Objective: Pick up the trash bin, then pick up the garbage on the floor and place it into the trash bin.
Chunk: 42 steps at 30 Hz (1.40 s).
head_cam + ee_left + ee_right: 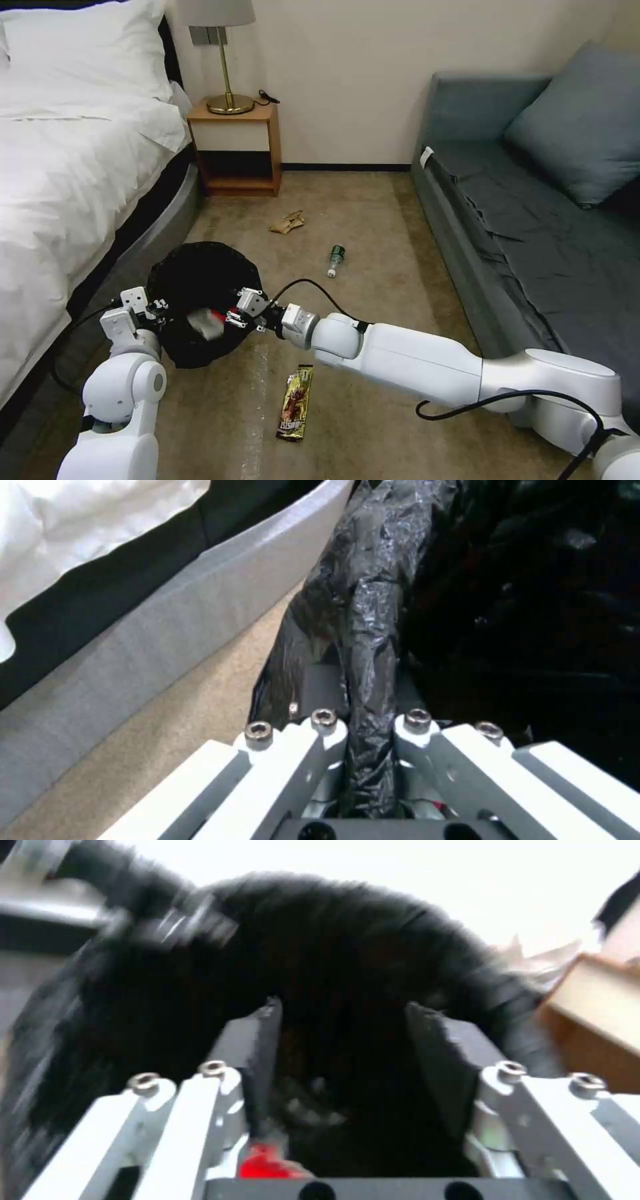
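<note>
Trash bin [200,300] between both hands (left hand [157,308] gripping).

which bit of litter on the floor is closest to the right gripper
The long brown-gold snack wrapper, lying on the carpet just beside the right gripper at the trash bin. The bottle and tan paper scrap lie farther off, toward the nightstand.

The trash bin [200,293] is held up near the bed [73,173], with the left gripper [159,308] on its left rim and the right gripper [230,319] over its right side. The snack wrapper [295,402] lies on the floor [373,220] in front of the bin. The bottle [335,259] lies to the bin's right, and the paper scrap [287,222] lies farther back, before the nightstand [235,148].
</note>
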Tool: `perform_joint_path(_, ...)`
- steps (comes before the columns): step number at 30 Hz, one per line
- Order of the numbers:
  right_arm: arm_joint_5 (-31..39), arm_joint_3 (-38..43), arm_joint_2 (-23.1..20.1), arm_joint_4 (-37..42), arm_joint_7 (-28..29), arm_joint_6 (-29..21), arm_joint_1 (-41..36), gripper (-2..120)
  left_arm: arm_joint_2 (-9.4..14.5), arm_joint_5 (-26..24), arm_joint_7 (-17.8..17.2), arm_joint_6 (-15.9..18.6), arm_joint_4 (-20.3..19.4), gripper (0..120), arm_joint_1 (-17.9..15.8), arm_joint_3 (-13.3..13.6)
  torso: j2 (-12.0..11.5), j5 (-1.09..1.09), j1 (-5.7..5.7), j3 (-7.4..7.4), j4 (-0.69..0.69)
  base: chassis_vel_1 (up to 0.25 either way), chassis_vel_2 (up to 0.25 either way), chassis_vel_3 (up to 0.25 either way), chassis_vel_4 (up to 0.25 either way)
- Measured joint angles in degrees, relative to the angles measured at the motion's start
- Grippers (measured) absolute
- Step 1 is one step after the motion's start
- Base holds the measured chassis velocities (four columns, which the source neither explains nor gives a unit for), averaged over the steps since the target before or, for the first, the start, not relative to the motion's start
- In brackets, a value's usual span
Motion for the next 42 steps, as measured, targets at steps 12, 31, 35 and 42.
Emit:
perform_joint_path(12, 2.6, 15.1, -17.1, 16.0, 11.6, -12.3, -8.3, 98, 1.3, -0.1, 0.0, -0.2, 1.4, 3, -0.6, -1.1, 0.0, 0.01, 0.00, -0.01, -0.03, 0.000, 0.000, 0.000, 0.000)
perform_joint_path(31, 16.3, 15.8, -15.6, 24.2, 34.2, -27.8, -27.5, 100, 6.6, -3.2, -0.1, -1.5, 4.3, 3, -1.3, -2.0, 0.0, -0.01, 0.00, -0.01, 0.00, 0.000, 0.000, 0.000, 0.000)
perform_joint_path(35, 18.9, 12.7, -14.1, 21.6, 35.5, -28.3, -27.7, 100, 6.7, -3.3, -0.1, -1.5, 4.3, 3, -1.3, -2.1, 0.0, -0.02, 0.00, -0.01, 0.00, 0.000, 0.000, 0.000, 0.000)
perform_joint_path(42, 23.3, 7.0, -10.0, 15.6, 36.6, -28.3, -27.6, 100, 5.8, -3.0, -0.1, -1.5, 4.3, 3, -1.7, -1.9, 0.0, -0.02, 0.00, -0.01, 0.00, 0.000, 0.000, 0.000, 0.000)
